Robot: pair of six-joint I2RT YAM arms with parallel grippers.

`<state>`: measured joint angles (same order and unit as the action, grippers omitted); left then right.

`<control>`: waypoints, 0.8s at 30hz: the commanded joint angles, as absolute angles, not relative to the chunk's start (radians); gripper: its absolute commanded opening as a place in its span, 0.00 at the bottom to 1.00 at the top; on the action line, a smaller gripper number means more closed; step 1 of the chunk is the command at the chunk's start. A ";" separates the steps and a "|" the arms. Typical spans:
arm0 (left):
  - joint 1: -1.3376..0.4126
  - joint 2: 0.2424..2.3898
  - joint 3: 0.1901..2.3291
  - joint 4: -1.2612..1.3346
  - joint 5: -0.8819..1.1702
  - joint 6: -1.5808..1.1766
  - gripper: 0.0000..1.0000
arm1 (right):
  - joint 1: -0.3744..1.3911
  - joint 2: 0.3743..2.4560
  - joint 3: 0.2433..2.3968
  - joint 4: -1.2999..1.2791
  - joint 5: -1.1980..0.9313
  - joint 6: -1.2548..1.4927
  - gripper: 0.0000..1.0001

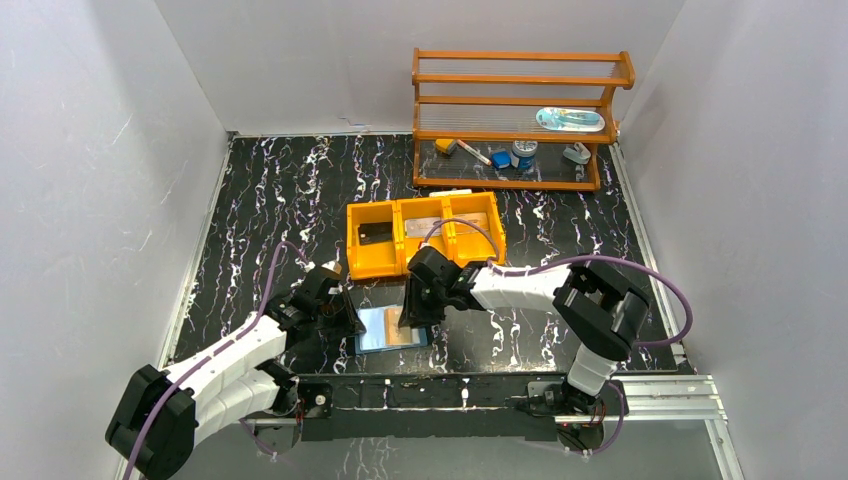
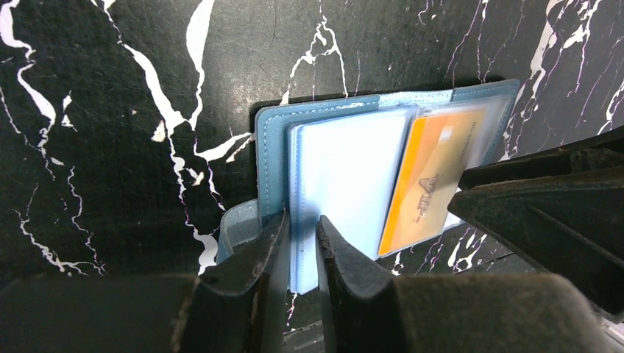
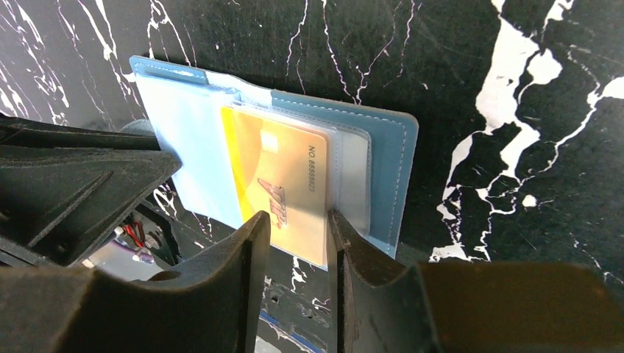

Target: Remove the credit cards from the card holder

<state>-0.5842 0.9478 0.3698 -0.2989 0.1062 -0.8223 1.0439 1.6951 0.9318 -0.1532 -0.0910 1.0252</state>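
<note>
Left claw (image 2: 302,219) tips nearly closed, pinching a pale clear sleeve of the slate-blue card holder (image 2: 271,140), which lies open on the table (image 2: 110,110) (black, white-veined); right claw (image 3: 298,217) parted, straddling the protruding orange credit card (image 3: 283,176).

The orange card (image 3: 283,187) bears "NO" and a digit row.

Robot lab test cell.
White panel walls (image 1: 90,150) box in a black marbled table (image 1: 290,190); two arms (image 1: 240,350) bolted to a metal rail (image 1: 670,400) at its near edge.
</note>
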 commanded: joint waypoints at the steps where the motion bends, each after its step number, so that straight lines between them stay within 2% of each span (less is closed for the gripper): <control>1: -0.589 0.961 0.337 -0.287 0.178 -0.822 0.18 | 1.051 1.677 0.936 0.014 -0.176 1.054 0.41; 15: -0.590 0.964 0.338 -0.282 0.175 -0.821 0.17 | 1.052 1.608 0.931 0.058 -0.169 1.071 0.36; 20: -0.589 0.958 0.346 -0.296 0.167 -0.819 0.16 | 1.050 1.592 0.980 -0.243 0.041 1.034 0.45; 24: -0.589 0.946 0.347 -0.294 0.166 -0.818 0.17 | 1.043 1.582 0.955 -0.281 0.065 1.039 0.48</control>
<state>-0.5846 0.9577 0.3576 -0.2596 0.1528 -0.8223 1.0489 1.6230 0.9413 -0.1696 -0.0292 1.0451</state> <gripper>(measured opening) 0.166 0.481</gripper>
